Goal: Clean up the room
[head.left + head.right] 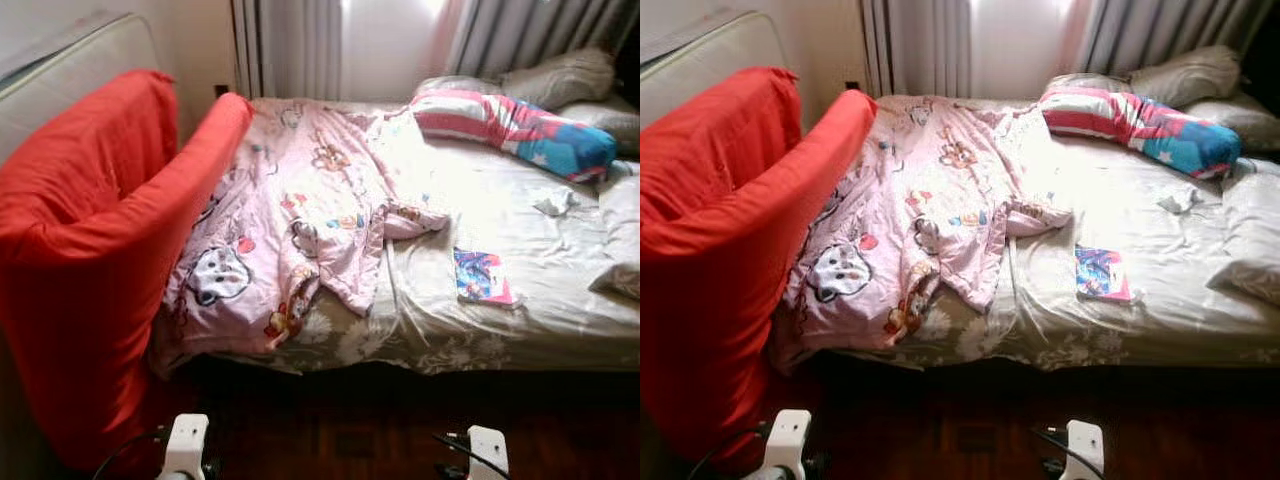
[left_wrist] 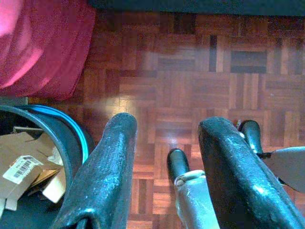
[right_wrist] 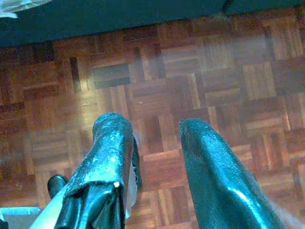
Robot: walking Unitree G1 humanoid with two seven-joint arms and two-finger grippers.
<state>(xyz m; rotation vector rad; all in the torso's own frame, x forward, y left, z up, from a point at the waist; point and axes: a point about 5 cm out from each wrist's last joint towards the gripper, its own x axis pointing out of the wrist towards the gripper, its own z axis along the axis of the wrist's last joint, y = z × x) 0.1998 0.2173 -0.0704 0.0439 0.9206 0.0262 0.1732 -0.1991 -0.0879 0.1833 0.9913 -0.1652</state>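
Bed [image 1: 500,330]: pink blanket [image 1: 300,230] crumpled across its left half, striped pillow [image 1: 515,128] at its head, small book [image 1: 482,277] near its front edge. Left gripper [image 2: 167,138] and right gripper [image 3: 150,131]: fingers parted, empty, above floor.

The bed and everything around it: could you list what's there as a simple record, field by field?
bed: unmade, pale floral sheet
blanket: pink cartoon print, crumpled over the bed's left part
striped pillow: red, white and blue, at the head
booklet: colourful, flat on the sheet near the front edge
red cover: draped over furniture left of the bed
floor: wood parquet
left gripper: open, hanging over the floor
right gripper: open, hanging over the floor
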